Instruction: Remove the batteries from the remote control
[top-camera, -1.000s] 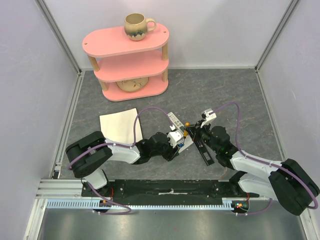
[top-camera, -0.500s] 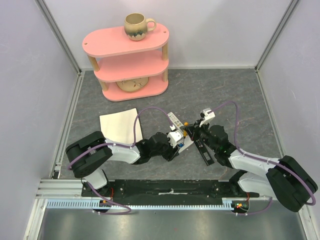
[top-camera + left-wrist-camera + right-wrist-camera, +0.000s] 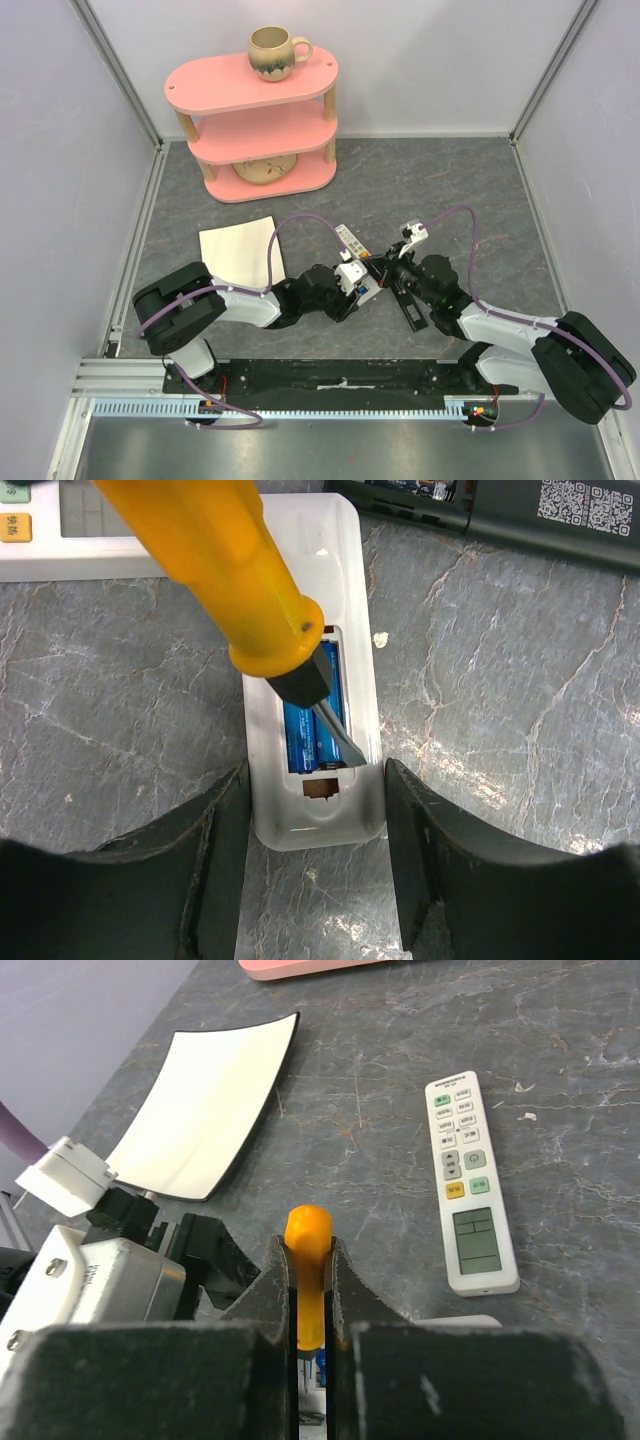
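Observation:
A white remote control point(image 3: 316, 825) lies back-up with its battery compartment open, and two blue batteries point(image 3: 312, 720) sit side by side in it. My left gripper point(image 3: 315, 880) is shut on the near end of this remote, one finger against each side. My right gripper point(image 3: 308, 1252) is shut on the orange-handled screwdriver point(image 3: 307, 1228). The screwdriver's point(image 3: 225, 570) metal tip is at the white rim of the compartment, just past the right battery. In the top view both grippers meet at the remote point(image 3: 369, 290), the left gripper point(image 3: 358, 285) from the left and the right gripper point(image 3: 388, 268) from the right.
A second white remote point(image 3: 470, 1195) lies face-up just beyond. A long black strip point(image 3: 407, 303) lies beside the right arm. A white card point(image 3: 237, 250) lies to the left. A pink shelf point(image 3: 255, 120) with a mug point(image 3: 275, 50) stands at the back.
My right gripper has moved a little left and down with the screwdriver, bringing its tip to the edge of the open compartment. My left gripper has kept its hold on the remote.

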`<state>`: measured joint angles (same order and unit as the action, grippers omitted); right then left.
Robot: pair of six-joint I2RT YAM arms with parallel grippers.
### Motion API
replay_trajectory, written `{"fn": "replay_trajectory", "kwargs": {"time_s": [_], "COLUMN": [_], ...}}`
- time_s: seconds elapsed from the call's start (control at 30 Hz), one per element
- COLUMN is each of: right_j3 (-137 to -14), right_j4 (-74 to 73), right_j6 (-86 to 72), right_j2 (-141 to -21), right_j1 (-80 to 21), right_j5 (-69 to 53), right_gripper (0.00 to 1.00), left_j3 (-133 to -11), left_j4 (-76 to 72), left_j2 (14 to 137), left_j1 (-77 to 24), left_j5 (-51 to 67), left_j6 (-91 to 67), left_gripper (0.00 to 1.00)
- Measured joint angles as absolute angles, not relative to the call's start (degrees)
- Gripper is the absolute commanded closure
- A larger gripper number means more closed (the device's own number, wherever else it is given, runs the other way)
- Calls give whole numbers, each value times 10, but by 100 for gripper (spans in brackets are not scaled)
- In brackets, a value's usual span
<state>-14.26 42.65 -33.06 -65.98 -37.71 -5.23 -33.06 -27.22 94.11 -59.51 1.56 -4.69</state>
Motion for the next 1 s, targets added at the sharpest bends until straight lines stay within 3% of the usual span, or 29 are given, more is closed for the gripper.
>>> {"fn": "replay_trajectory", "kwargs": {"time_s": [1.0], "right_j3": [-181], "right_j4": [325], "right_j6": [-263], "right_j2": [-645], "right_j1": [-378], "right_j5": [67], "right_gripper": [100], "left_j3": [-331], "left_j4": [-277], "left_j2": [943], "left_j1": [-596], "left_j5": [9], "left_j6": [-51], "left_gripper": [91]}}
